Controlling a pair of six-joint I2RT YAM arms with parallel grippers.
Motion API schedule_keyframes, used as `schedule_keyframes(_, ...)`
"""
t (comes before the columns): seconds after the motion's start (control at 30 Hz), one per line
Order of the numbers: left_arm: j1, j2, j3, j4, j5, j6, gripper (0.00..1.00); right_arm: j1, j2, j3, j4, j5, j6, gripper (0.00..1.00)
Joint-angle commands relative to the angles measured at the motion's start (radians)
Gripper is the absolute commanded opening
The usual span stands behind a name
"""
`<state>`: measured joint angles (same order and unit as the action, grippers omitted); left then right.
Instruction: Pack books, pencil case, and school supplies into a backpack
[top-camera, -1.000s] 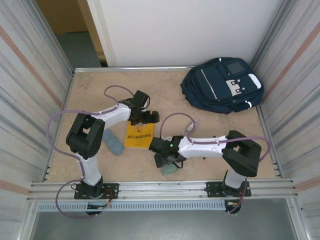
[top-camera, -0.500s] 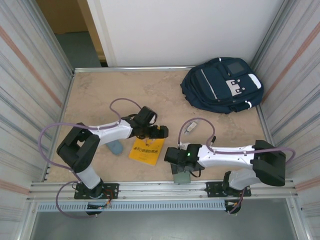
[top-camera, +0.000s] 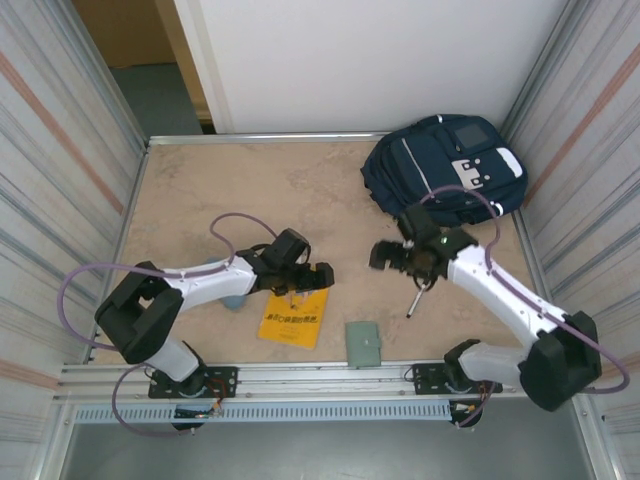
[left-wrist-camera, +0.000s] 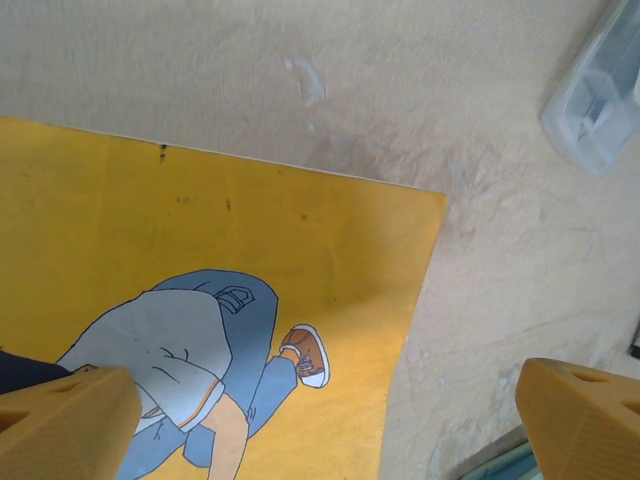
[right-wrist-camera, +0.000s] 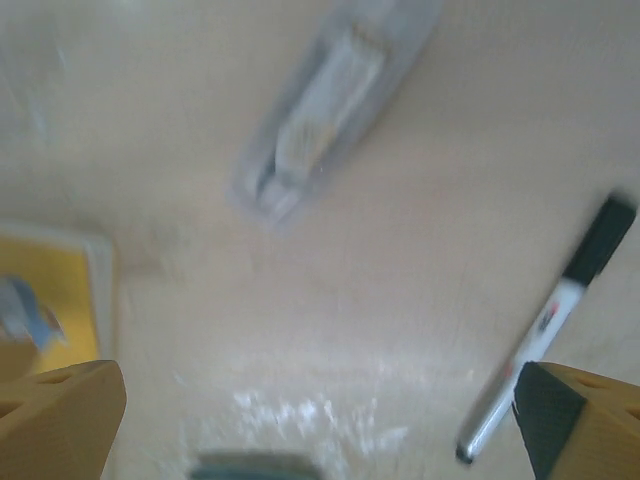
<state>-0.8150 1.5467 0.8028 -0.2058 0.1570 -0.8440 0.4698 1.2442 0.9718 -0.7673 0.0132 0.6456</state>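
Now the right gripper (right-wrist-camera: 320, 425) is hanging over the middle-right of the table (top-camera: 200, 190), just in front of the backpack (top-camera: 445, 170). A second ago it was sitting low at the near edge, on top of the grey-green booklet (top-camera: 364, 343). Its jaws are standing wide apart with nothing between them. In the right wrist view the clear packet (right-wrist-camera: 320, 110) is lying on bare table ahead of them, and the black marker (top-camera: 415, 300) is lying off to one side.

The booklet is now lying flat and uncovered near the front edge, a little further right than a second ago. The yellow book (top-camera: 293, 318) is lying flat just left of the booklet, apart from it. It is sitting closer to the near edge than before, having slid down from the table's centre.

The left gripper (left-wrist-camera: 325, 425) is reaching over the book's far end, having followed it toward the front. Its jaws are spread wide too, one fingertip over the cartoon cover and the other over bare table past the book's edge, and they are holding nothing. Whether it is touching the cover I cannot tell.

The slate-blue pencil case (top-camera: 233, 298) is peeking out from under the left arm, left of the book, where it was before. The backpack is resting in the far right corner, unmoved.
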Motion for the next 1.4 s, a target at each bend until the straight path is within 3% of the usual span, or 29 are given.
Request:
schedule_keyframes(0.0, -0.079, 0.058, -0.059, -0.259, -0.034, -0.096, 0.99, -0.113, 0.114, 0.125, 0.056, -0.073, -0.157, 1.0)
schedule_keyframes(0.13, -0.152, 0.005, 0.007, -0.373, -0.134, -0.134, 0.99, -0.201, 0.275, 0.257, 0.139, -0.082, -0.215, 0.96)
schedule_keyframes(0.27, -0.244, -0.119, 0.074, -0.455, -0.311, -0.151, 0.99, -0.286, 0.458, 0.389, 0.192, -0.143, -0.288, 0.76)
schedule_keyframes(0.33, -0.25, -0.17, 0.089, -0.451, -0.317, -0.147, 0.99, -0.303, 0.551, 0.467, 0.181, -0.13, -0.328, 0.69)
schedule_keyframes(0.53, -0.25, -0.296, 0.086, -0.461, -0.359, -0.127, 0.99, -0.282, 0.788, 0.732, 0.053, -0.08, -0.464, 0.67)
schedule_keyframes(0.73, -0.24, -0.401, 0.091, -0.552, -0.417, -0.075, 0.99, -0.273, 0.922, 0.847, 0.072, -0.02, -0.557, 0.6)
schedule_keyframes(0.83, -0.221, -0.446, 0.103, -0.599, -0.422, -0.068, 0.99, -0.272, 0.98, 0.888, 0.072, -0.007, -0.594, 0.49)
schedule_keyframes(0.93, -0.212, -0.486, 0.104, -0.622, -0.431, -0.044, 0.98, -0.27, 1.012, 0.896, 0.086, -0.002, -0.619, 0.29)
schedule_keyframes(1.0, -0.201, -0.512, 0.107, -0.639, -0.429, -0.034, 0.99, -0.268, 1.005, 0.896, 0.1, -0.003, -0.635, 0.11)
schedule_keyframes(1.07, -0.182, -0.536, 0.107, -0.649, -0.406, -0.024, 0.99, -0.265, 0.972, 0.895, 0.109, -0.089, -0.68, 0.0)
schedule_keyframes(1.17, -0.149, -0.567, 0.095, -0.622, -0.358, 0.002, 0.99, -0.25, 0.886, 0.854, 0.164, -0.238, -0.741, 0.0)
schedule_keyframes(1.37, -0.016, -0.567, 0.096, -0.531, -0.174, 0.076, 0.99, -0.182, 0.824, 0.895, 0.15, -0.31, -0.904, 0.0)
